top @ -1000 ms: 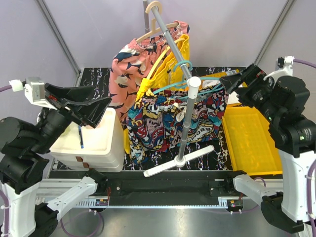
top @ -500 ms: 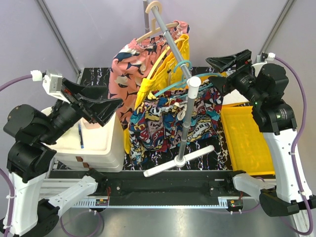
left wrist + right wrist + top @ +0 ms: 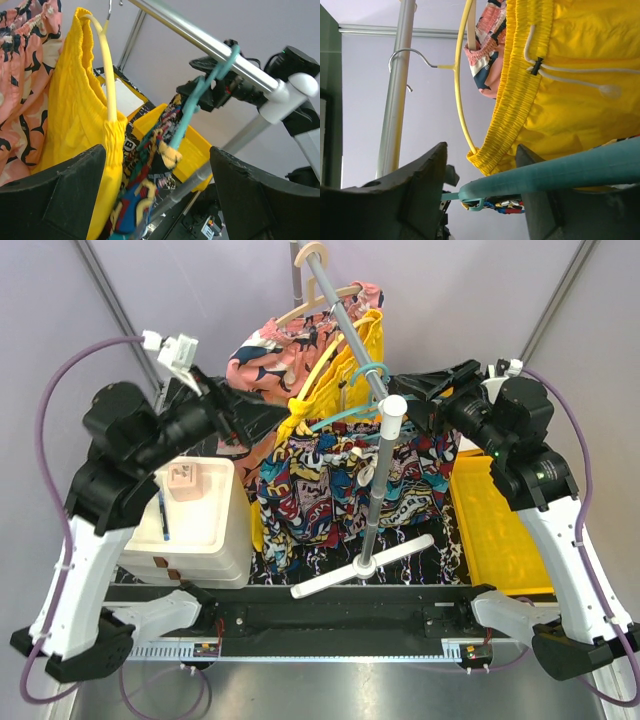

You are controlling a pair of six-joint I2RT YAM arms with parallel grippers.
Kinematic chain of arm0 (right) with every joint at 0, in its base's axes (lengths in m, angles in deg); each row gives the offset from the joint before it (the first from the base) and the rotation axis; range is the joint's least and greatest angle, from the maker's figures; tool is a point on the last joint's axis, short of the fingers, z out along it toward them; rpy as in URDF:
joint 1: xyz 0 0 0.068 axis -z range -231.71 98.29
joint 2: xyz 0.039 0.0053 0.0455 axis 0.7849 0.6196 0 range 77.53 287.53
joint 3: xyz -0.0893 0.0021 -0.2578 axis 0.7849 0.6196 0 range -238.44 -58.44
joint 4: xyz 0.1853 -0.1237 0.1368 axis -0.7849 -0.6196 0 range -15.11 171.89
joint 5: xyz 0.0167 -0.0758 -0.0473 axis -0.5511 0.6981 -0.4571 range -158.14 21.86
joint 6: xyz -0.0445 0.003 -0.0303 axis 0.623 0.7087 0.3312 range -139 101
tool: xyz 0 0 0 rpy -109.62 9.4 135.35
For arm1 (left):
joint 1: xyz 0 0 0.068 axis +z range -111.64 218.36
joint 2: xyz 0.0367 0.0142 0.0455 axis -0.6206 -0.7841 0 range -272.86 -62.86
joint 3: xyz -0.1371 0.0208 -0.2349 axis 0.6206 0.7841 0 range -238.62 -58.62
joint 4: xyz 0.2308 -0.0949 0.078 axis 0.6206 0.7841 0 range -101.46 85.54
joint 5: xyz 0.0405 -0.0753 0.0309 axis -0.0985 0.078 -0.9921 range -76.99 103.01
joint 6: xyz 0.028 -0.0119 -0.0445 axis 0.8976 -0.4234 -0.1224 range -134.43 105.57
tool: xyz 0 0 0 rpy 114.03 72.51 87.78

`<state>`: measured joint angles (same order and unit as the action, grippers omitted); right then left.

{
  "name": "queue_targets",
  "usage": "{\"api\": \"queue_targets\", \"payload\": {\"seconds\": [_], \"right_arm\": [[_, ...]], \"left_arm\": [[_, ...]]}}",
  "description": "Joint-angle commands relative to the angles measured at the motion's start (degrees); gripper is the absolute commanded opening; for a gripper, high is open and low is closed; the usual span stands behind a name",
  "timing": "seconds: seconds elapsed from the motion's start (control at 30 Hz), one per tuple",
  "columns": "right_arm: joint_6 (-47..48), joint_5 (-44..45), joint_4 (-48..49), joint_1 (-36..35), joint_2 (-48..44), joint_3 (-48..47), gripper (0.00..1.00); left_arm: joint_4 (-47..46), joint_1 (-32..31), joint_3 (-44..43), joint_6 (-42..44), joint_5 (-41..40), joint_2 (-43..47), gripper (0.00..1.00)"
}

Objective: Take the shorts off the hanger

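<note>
Lilac walls [image 3: 200, 300] are backing a black marbled tabletop [image 3: 438, 555], where a smooth chrome rail [image 3: 345, 315] is carrying the soft comic-print shorts [image 3: 330, 485] on a teal plastic hanger [image 3: 560, 172] and the yellow shorts [image 3: 75, 100], their waist tightly ruched, on a thin yellow hanger [image 3: 457, 90]. The left gripper [image 3: 157, 149] is gaping open before both pairs; the right gripper [image 3: 481, 147] is standing open, straddling the teal hanger's bar.

Resting on black marbled worktop [image 3: 445, 550]: white plastic bin [image 3: 195, 525] left, flat yellow plastic tray [image 3: 505, 530] right, white rack foot [image 3: 362, 567] between.
</note>
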<state>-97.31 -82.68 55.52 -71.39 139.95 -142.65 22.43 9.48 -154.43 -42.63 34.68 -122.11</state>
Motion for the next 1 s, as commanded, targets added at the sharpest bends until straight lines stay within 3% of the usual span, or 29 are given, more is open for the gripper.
{"api": "queue_targets", "payload": {"seconds": [0.0,0.17,0.2,0.27,0.4,0.67,0.97], "right_arm": [[-2.46,1.27,4.31,-1.06,-0.54,1.05,0.58],[-4.22,2.68,4.93,-1.24,-0.8,1.94,0.47],[-5.01,3.03,5.1,-1.24,-0.8,2.03,0.38],[-5.81,3.65,5.45,-1.24,-0.63,1.94,0.31],[-8.79,3.29,7.47,-1.23,0.6,0.36,0.25],[-11.96,6.37,7.47,-1.24,1.48,-4.04,0.0],[-18.72,9.36,8.0,-1.15,3.51,-9.31,0.0]], "left_arm": [[0.64,0.14,-6.48,-0.01,0.48,-5.87,0.87],[1.53,0.14,-7.99,0.09,-1.63,-8.7,0.83],[1.27,0.14,-7.9,-0.09,-1.37,-8.7,0.83],[0.48,-0.12,-7.73,-0.36,0.03,-8.7,0.81],[-0.05,-1.0,-7.55,-0.45,2.32,-8.78,0.8],[-3.21,-7.23,-6.49,0.43,1.72,-8.61,0.76],[-6.73,-11.81,-6.14,1.66,-1.19,-8.08,0.75]]}}
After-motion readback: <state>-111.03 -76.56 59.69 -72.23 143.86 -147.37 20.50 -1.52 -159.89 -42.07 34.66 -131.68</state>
